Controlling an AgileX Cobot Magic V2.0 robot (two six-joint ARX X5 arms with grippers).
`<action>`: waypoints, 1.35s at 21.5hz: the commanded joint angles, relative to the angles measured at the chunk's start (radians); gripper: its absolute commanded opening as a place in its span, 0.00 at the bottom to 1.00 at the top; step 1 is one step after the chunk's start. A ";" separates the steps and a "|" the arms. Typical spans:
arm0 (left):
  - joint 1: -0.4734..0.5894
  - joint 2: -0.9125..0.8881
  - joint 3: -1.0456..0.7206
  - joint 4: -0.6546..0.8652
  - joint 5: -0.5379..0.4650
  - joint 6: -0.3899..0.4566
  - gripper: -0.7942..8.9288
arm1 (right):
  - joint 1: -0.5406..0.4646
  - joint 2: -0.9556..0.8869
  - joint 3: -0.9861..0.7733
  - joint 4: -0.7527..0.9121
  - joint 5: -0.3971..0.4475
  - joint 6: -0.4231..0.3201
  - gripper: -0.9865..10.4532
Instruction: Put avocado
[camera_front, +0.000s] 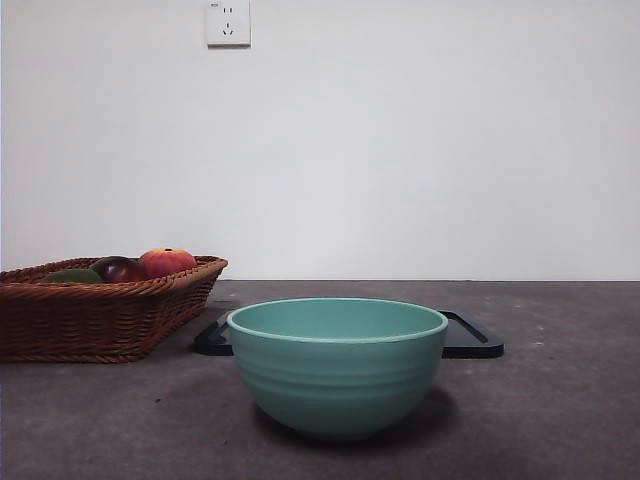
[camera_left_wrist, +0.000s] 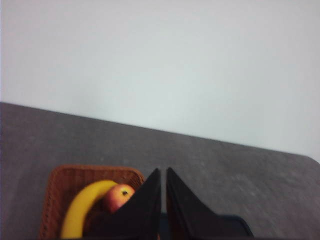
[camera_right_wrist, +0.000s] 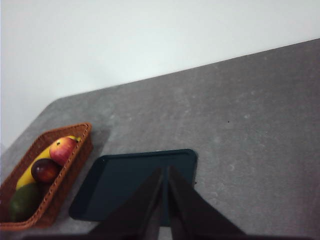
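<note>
**Avocado still in basket, both arms waiting**

Grey counter (camera_front: 560, 400) against a plain white wall. Wicker basket (camera_front: 95, 320) holds the avocado (camera_right_wrist: 23, 201) at one end, next to a maroon fruit (camera_right_wrist: 46, 170), a red-orange fruit (camera_right_wrist: 63, 150) and a banana (camera_left_wrist: 82, 207). Teal bowl (camera_front: 338, 365) stands in front of a dark tray (camera_right_wrist: 132, 182); both look empty.

Left hand (camera_left_wrist: 163, 172) and right hand (camera_right_wrist: 165, 170): jaws together, holding nothing, raised off the work.

Judgement: pick not yet begun. Next move calls for one hand to part its jaws, descend over the avocado and avoid the touching maroon fruit. Destination unclear, bowl or tray.
</note>
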 joint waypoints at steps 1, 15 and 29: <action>-0.017 0.014 0.050 -0.033 0.038 0.046 0.10 | 0.006 0.050 0.064 -0.023 -0.026 -0.061 0.10; -0.178 0.013 0.076 -0.164 0.121 0.100 0.10 | 0.197 0.164 0.200 -0.095 -0.156 -0.233 0.10; -0.181 0.005 0.076 -0.402 0.150 0.100 0.11 | 0.200 0.150 0.200 -0.189 -0.173 -0.261 0.10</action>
